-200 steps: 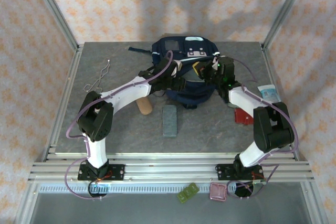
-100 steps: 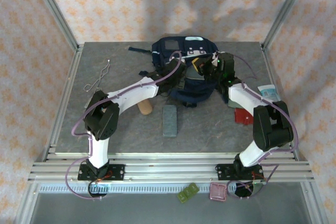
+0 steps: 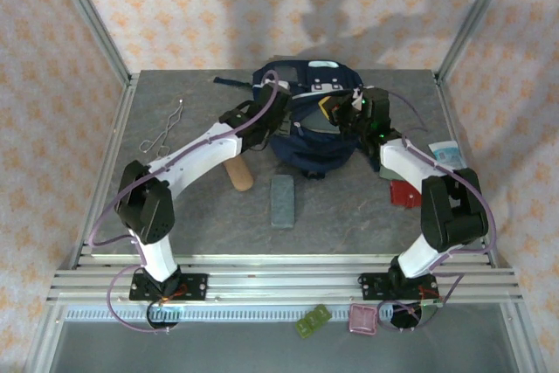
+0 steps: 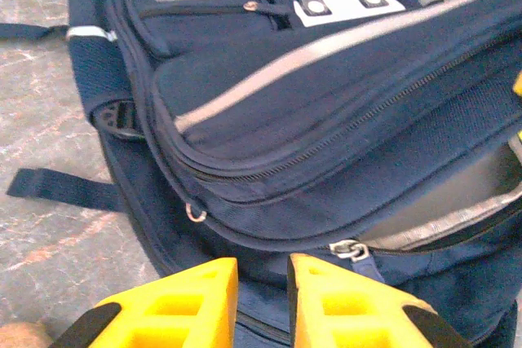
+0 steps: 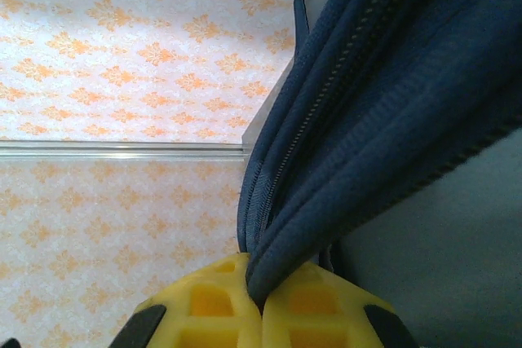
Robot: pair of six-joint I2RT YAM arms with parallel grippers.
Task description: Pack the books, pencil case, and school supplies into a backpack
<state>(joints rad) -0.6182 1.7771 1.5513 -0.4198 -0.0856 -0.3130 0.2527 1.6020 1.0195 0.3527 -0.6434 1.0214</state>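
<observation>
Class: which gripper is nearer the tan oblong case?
Left. The left gripper is at the navy-blue fabric backpack's near edge, just beyond the tan oblong case; the right gripper pinches the backpack's rim farther right.

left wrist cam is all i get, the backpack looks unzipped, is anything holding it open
Observer: Yes, the right gripper is shut on the backpack by its zip edge.
Operator: anything left on the table to pack
Observer: A grey-blue flat case lies on the table in front of the backpack.
</observation>
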